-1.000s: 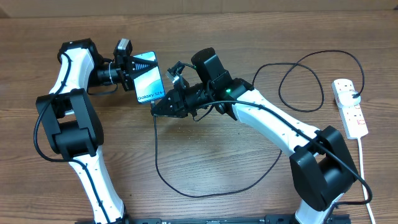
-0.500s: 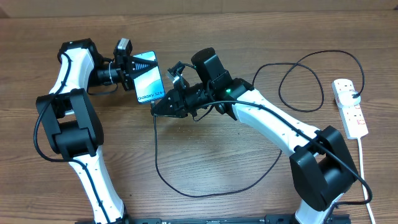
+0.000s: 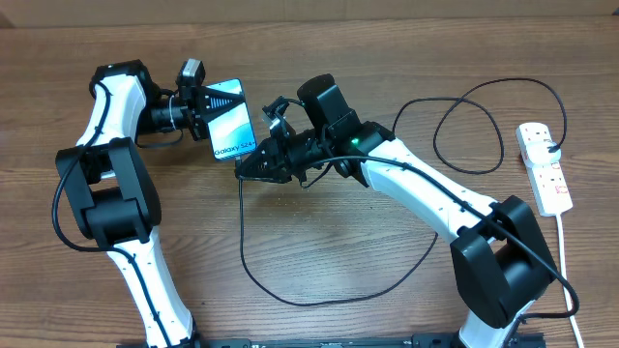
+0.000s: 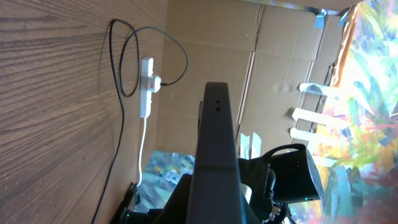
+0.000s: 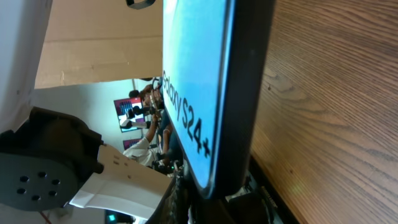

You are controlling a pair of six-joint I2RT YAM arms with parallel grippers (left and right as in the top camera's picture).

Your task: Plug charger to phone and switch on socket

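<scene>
Counter (image 3: pixel 319 232): brown wood grain, carrying both arm bases and the task's things.
Right arm (image 3: pixel 426 188): reaches from the near right corner up toward the middle, wrist pointing left at the phone.
Left arm (image 3: pixel 106 106): stands at the left, its wrist turned right.
Charger (image 3: pixel 242 232): thin black cable. It loops near the socket at the far right, passes behind the right arm, sweeps a wide curve over the near counter and rises straight up to the right jaws.
Socket (image 3: pixel 544 166): white strip on the counter's right edge, well apart from the phone. Its long axis runs far to near, a white plug (image 3: pixel 553 148) sits in it, and its white lead (image 3: pixel 564 261) trails toward the near edge.
Phone (image 3: pixel 232 121): held above the counter with the screen tilted up to the overhead camera. Its long axis slants from far to near, and the "Galaxy" end is nearest, pointing at the right jaws.
Left jaws: clamped on the phone's far part, one finger on each side, and the left wrist view shows it edge-on between them.
Right jaws: narrowed to a wedge on the cable's end, just beside the phone's lettered end. The plug tip itself is hidden.
</scene>
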